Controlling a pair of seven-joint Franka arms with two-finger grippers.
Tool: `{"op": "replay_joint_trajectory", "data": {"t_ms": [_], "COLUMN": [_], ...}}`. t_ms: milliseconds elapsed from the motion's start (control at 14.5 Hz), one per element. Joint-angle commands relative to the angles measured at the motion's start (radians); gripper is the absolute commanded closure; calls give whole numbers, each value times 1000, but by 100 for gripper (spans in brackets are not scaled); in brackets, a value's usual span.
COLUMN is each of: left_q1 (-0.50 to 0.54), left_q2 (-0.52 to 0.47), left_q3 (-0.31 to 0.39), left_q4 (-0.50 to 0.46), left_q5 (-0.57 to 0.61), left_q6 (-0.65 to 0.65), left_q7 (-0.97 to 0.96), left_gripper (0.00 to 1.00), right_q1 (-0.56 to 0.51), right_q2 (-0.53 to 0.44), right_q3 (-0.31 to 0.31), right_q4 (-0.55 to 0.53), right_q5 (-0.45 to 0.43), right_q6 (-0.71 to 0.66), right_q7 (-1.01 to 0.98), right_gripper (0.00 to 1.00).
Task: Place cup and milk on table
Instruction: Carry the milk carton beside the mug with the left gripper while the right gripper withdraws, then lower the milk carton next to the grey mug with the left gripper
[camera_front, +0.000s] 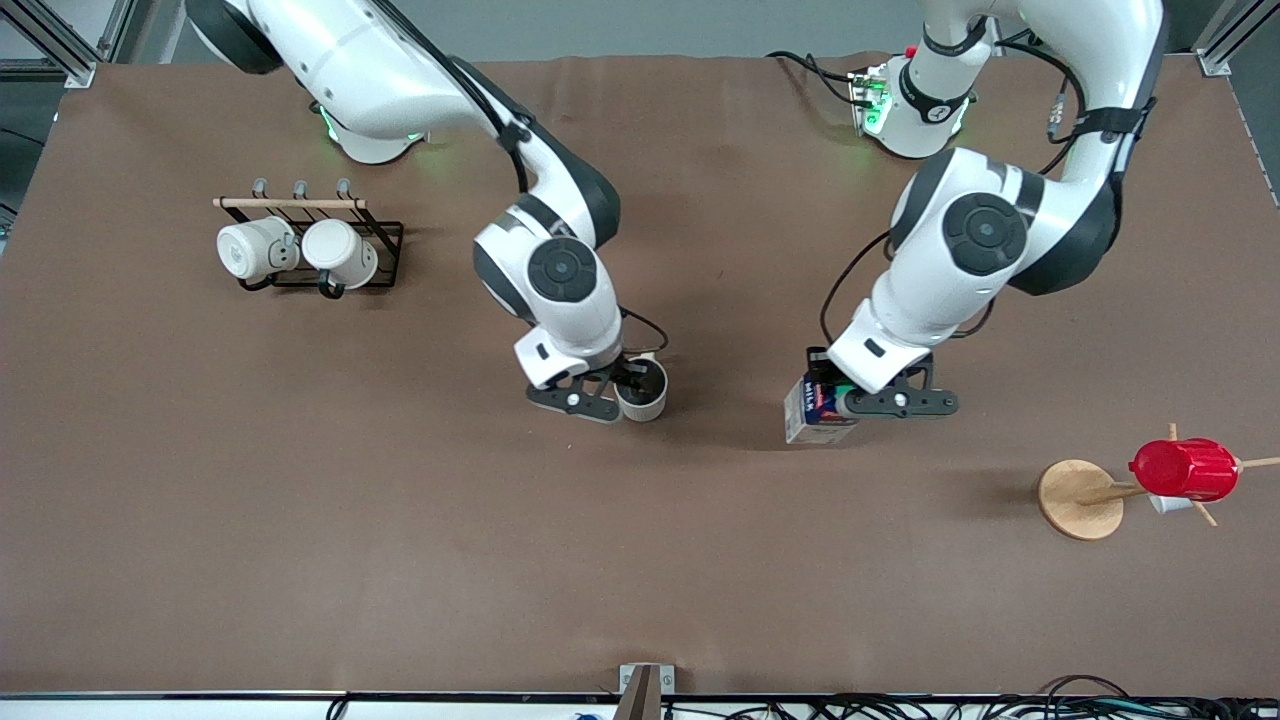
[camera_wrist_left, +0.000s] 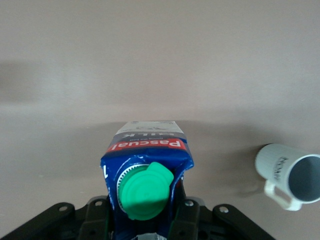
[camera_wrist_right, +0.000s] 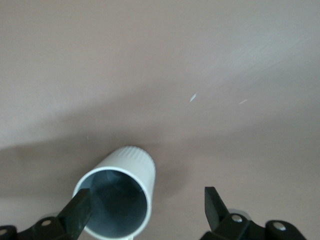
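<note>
The cream-beige cup (camera_front: 645, 395) stands upright on the brown table (camera_front: 400, 540) near the middle. My right gripper (camera_front: 622, 384) is low over it and open. In the right wrist view the cup (camera_wrist_right: 120, 200) shows its dark inside; one fingertip (camera_wrist_right: 80, 207) is at its rim, the other (camera_wrist_right: 212, 202) stands well apart beside it, gripper (camera_wrist_right: 146, 200). My left gripper (camera_front: 838, 402) is shut on the top of the milk (camera_front: 810, 418), which is upright at the table. The left wrist view shows the milk (camera_wrist_left: 145, 150) with its green cap between my gripper (camera_wrist_left: 142, 212), and the cup (camera_wrist_left: 290, 175).
A black wire rack (camera_front: 385, 235) with two whiter mugs (camera_front: 300, 250) stands toward the right arm's end. A wooden stand (camera_front: 1078, 498) with a red ribbed cup (camera_front: 1185, 468) stands toward the left arm's end, nearer to the front camera.
</note>
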Motion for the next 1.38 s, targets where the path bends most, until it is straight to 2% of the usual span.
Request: {"op": "replay_joint_trajectory", "data": {"t_ms": [0, 207, 414, 483, 621, 828, 966, 1103, 1310], "left_q1": [-63, -117, -155, -168, -212, -248, -267, -269, -280], "left_q2": [76, 136, 179, 200, 249, 337, 349, 349, 337], "left_q3": [5, 3, 5, 5, 8, 14, 14, 14, 14], "left_q4": [98, 170, 199, 223, 282, 378, 388, 386, 386], "left_q5": [28, 62, 65, 76, 126, 133, 134, 133, 134], "left_q6": [-28, -28, -28, -28, -28, -28, -28, -34, -112], "left_q7": [-102, -218, -251, -248, -251, -260, -289, -308, -312], "left_gripper": [59, 59, 59, 60, 60, 60, 60, 60, 60], "right_q1": [-127, -264, -380, -396, -396, -396, -407, -460, -534], "right_q2": [-197, -321, -404, -426, -484, -550, -581, -590, -590], "right_q3": [12, 15, 8, -17, -121, -274, -333, -331, -295], "right_q4": [-60, -60, -60, -58, -58, -58, -57, -52, -60], "right_q5": [-49, -51, -41, -38, 30, 130, 162, 169, 182], "right_q6": [-119, -227, -293, -323, -380, -468, -544, -595, -609], "right_q7": [-4, -34, -279, -362, -494, -762, -881, -933, -1002], "right_gripper": [0, 0, 0, 0, 0, 0, 0, 0, 0]}}
